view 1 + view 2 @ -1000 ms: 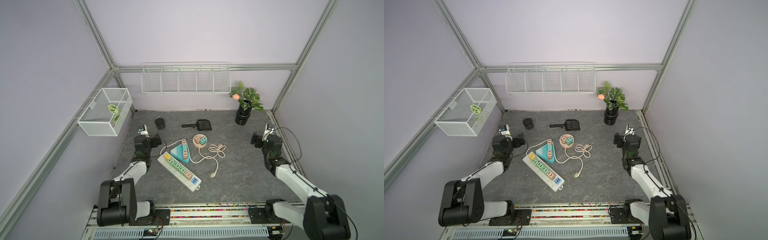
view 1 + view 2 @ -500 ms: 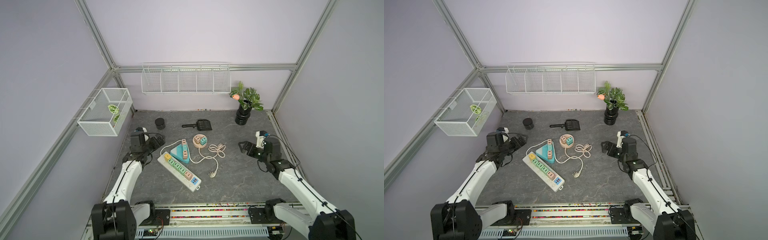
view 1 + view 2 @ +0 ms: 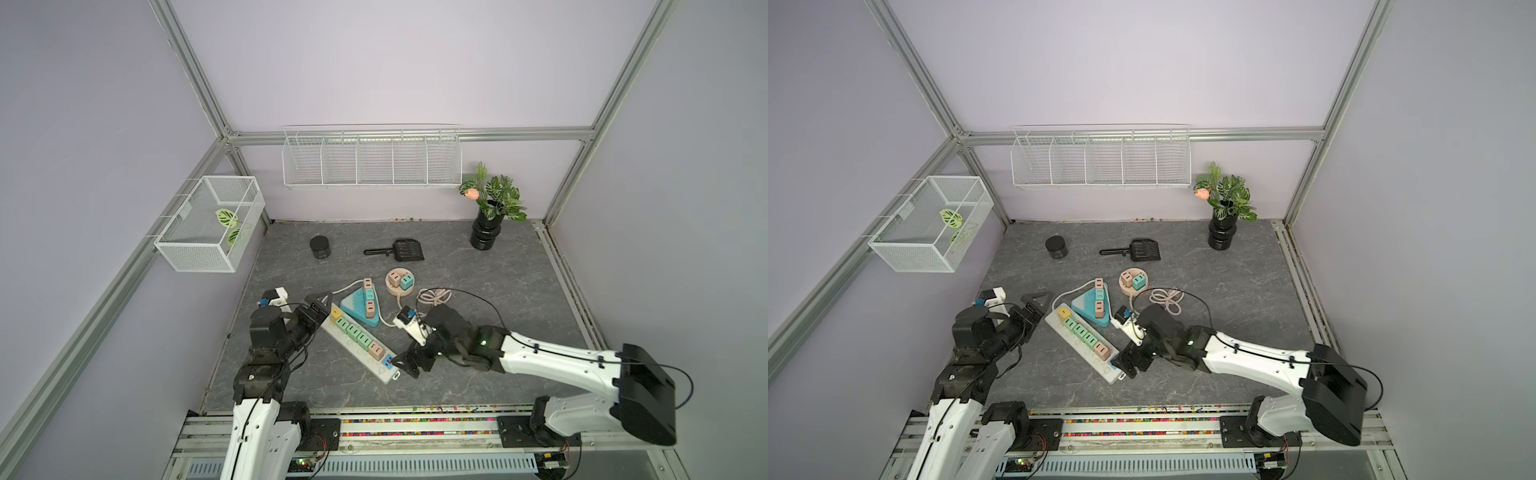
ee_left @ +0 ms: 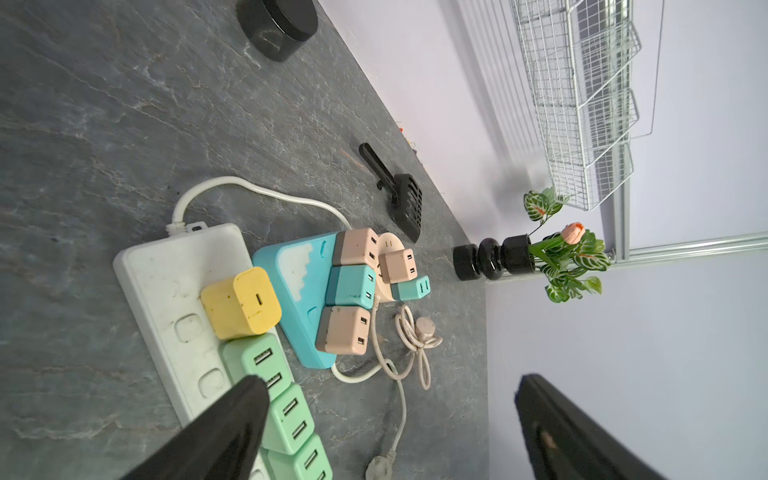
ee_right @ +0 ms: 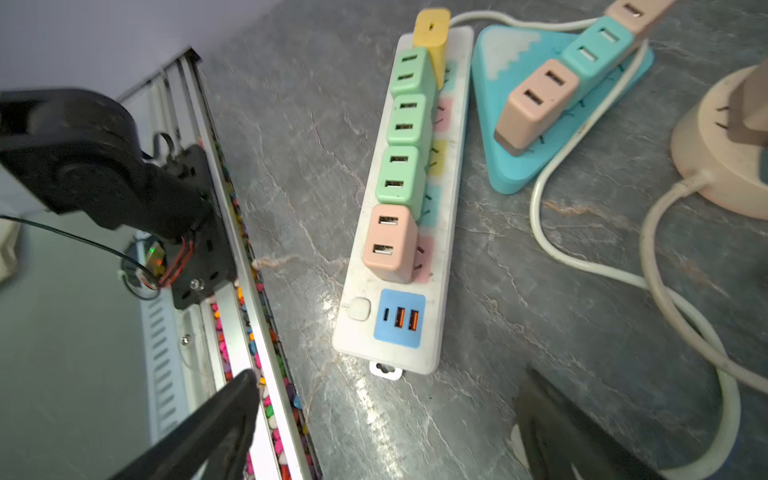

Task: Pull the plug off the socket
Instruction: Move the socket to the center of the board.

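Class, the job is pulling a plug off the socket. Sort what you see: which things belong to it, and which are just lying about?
Job: left gripper, right gripper, both open; white power strip; yellow plug, green plugs, pink plug.
Lying about: black jar, scoop, potted plant, wire rack, mesh basket, coiled cord.

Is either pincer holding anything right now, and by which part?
Nothing is held. The left pincer and right pincer both stand open, empty, at opposite ends of the white power strip.
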Controlling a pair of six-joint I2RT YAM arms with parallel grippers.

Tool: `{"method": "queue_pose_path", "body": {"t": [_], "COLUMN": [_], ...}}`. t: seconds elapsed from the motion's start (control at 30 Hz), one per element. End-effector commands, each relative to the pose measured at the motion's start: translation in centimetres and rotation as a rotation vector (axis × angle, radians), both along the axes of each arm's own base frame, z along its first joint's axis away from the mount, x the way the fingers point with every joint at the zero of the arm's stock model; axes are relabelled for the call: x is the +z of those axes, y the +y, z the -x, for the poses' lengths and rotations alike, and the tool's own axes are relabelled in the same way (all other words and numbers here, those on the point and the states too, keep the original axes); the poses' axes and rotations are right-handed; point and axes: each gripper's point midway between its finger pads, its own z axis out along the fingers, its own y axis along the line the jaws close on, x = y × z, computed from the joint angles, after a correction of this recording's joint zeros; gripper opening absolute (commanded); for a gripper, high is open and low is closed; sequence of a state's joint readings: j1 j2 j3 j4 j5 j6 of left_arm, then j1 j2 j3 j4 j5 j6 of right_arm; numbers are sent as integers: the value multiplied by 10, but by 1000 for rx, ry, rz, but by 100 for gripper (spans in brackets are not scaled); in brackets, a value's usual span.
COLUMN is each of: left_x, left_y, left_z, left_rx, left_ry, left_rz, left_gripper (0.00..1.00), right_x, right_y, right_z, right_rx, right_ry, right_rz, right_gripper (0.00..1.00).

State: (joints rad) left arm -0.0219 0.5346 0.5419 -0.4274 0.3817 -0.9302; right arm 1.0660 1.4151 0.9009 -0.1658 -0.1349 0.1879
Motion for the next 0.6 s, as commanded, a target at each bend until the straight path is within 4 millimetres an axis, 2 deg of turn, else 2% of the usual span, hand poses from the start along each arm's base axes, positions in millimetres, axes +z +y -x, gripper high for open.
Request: {"method": "queue_pose_path", "body": {"t": [0.0,0.13,0.33,0.43,0.57], "left_x": [-21,-23,-26,-27,-27], "left_y": [6,4,1,0,-2], "left_z": [14,25,33,35,37], "left_rx": [52,46,42,35,27], "left_ry": [100,117,126,130,134], "left_rz": [23,40,66,73,80], "left_gripper": [98,98,98,98,98], "right_x": [-16,-35,-48,-55,-63], "right_y": [5,18,44,49,50], "right_z": [-18,-28,-31,-31,-30], "right_rx": [-21,-41,-17,-16,-18], "right_ry": [-77,-72,-55,-53,-34], "right_rz": [195,334,408,438,473], "right_gripper": [97,92,78,72,60]}}
